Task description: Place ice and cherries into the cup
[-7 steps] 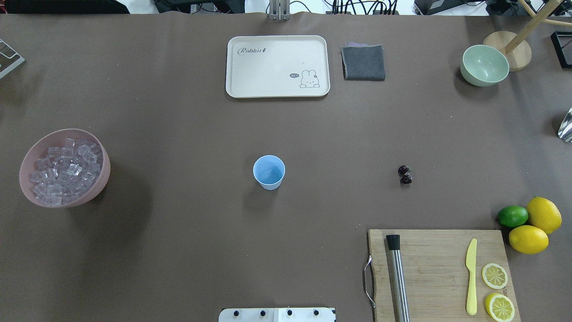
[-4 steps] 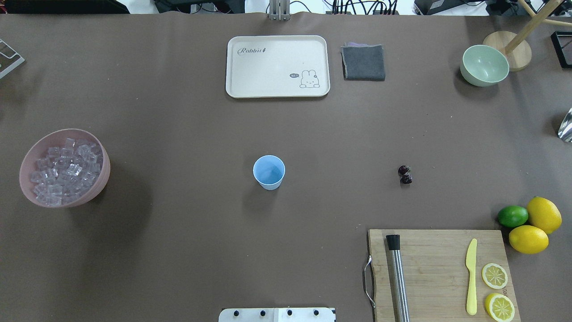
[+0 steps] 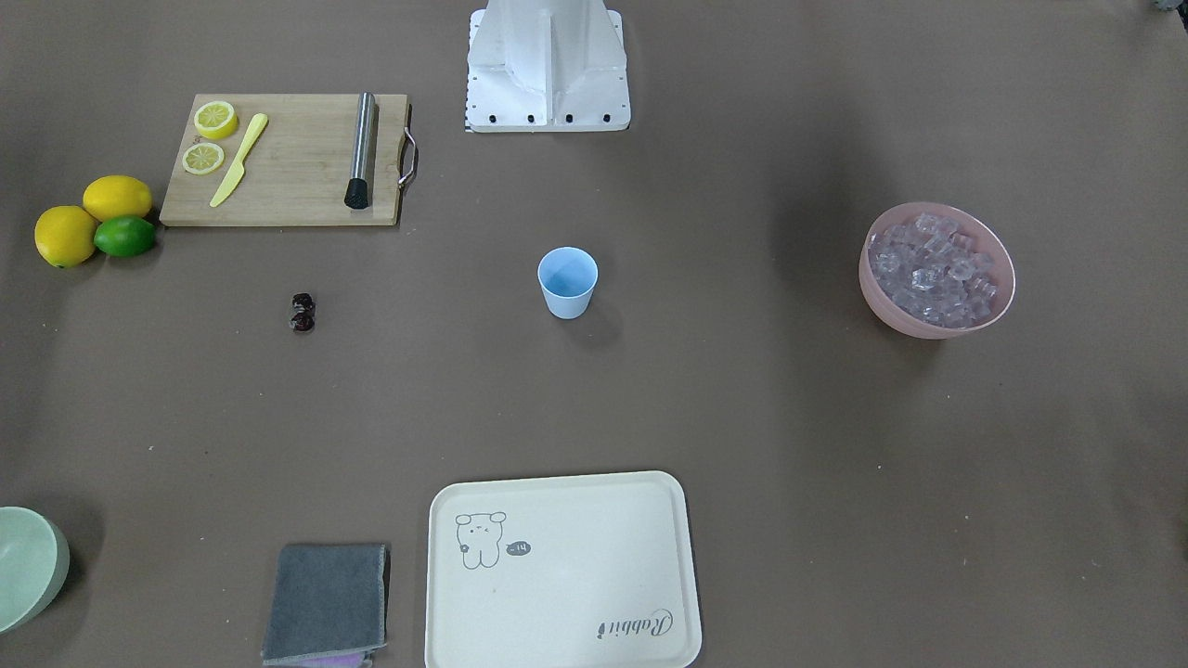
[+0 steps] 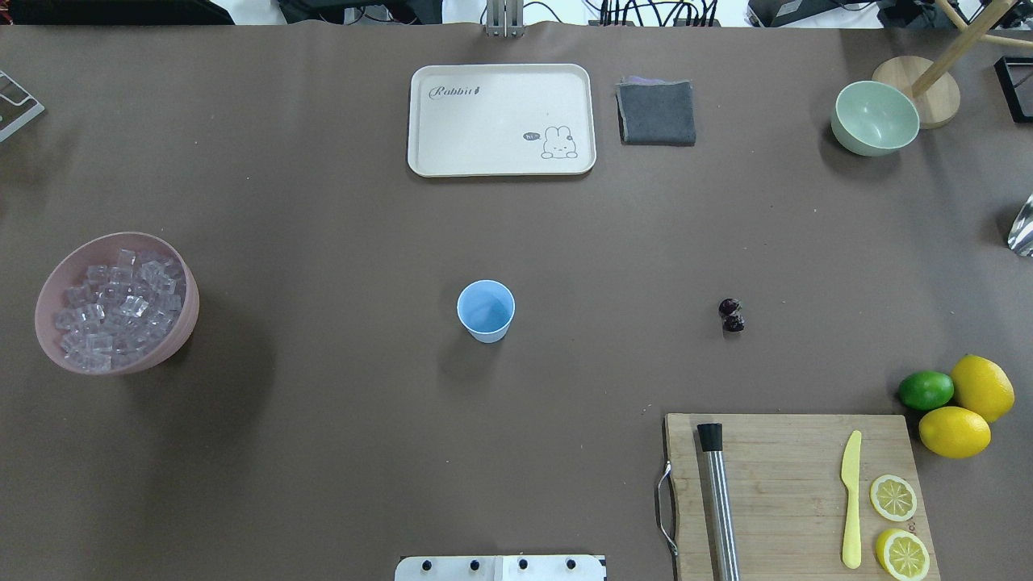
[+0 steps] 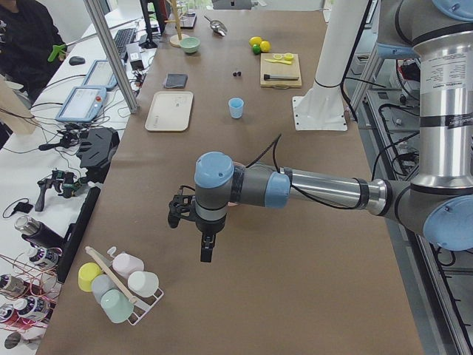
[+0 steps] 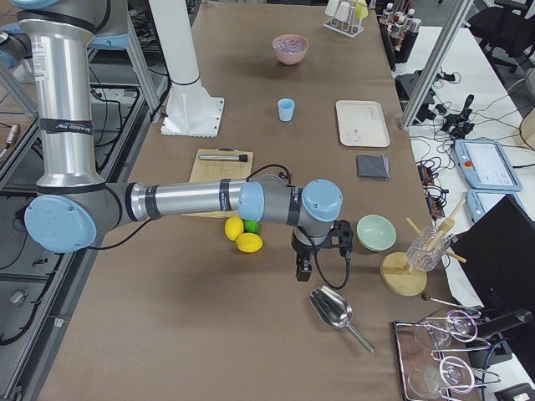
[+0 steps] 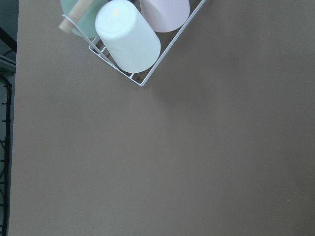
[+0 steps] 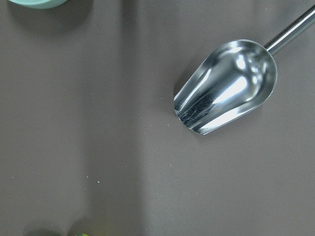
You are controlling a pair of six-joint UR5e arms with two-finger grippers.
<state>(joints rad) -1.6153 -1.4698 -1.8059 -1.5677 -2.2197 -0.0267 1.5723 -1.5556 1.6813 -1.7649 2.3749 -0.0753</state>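
The light blue cup (image 4: 485, 311) stands upright mid-table and looks empty; it also shows in the front view (image 3: 567, 282). The ice (image 4: 117, 303) fills a pink bowl (image 4: 192, 315) at the far left. The dark cherries (image 4: 732, 315) lie as a pair on the table right of the cup. My left gripper (image 5: 205, 248) hangs over the table's left end, far from the cup, by a rack of cups; I cannot tell if it is open. My right gripper (image 6: 303, 269) hangs over the right end above a metal scoop (image 8: 226, 86); I cannot tell its state either.
A cream tray (image 4: 500, 81) and a grey cloth (image 4: 657, 113) lie at the far side. A pale green bowl (image 4: 875, 118) sits far right. A cutting board (image 4: 791, 452) holds a muddler, a yellow knife and lemon slices. Lemons and a lime (image 4: 926, 390) lie beside it.
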